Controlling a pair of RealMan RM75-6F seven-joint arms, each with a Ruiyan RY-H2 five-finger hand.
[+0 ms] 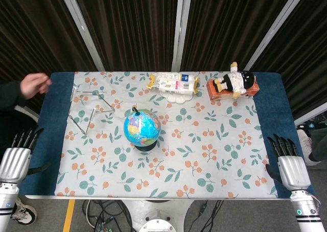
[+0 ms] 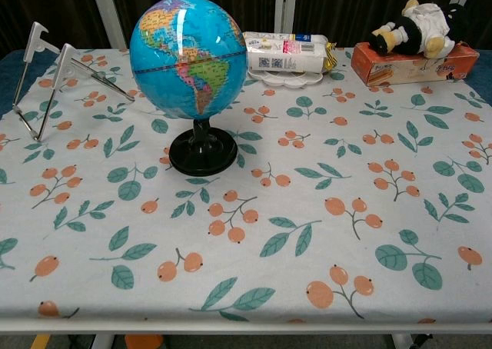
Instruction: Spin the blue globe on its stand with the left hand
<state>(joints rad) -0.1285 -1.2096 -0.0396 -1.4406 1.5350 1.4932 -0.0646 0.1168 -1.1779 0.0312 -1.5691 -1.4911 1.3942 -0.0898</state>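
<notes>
Blue globe [image 1: 141, 128] sits upright on its black stand [image 2: 203, 152], mid-table, a bit left of center on the floral cloth [image 1: 204, 160]; nothing touching it. My left hand [image 1: 17, 155] hangs at the table's front-left edge, well apart from the globe, fingers apart & holding nothing. My right hand [image 1: 289, 163] is at the front-right edge, fingers also spread, empty. Behind the globe: a wrapped snack pack [image 2: 289, 51] on a white plate [image 2: 283, 77]. Far right: plush toy [image 1: 235, 81] lying on an orange box [image 2: 415, 63]. Far left: folding metal rack [image 1: 84, 107]. A person's hand [image 1: 34, 84] shows at the table's left side.
</notes>
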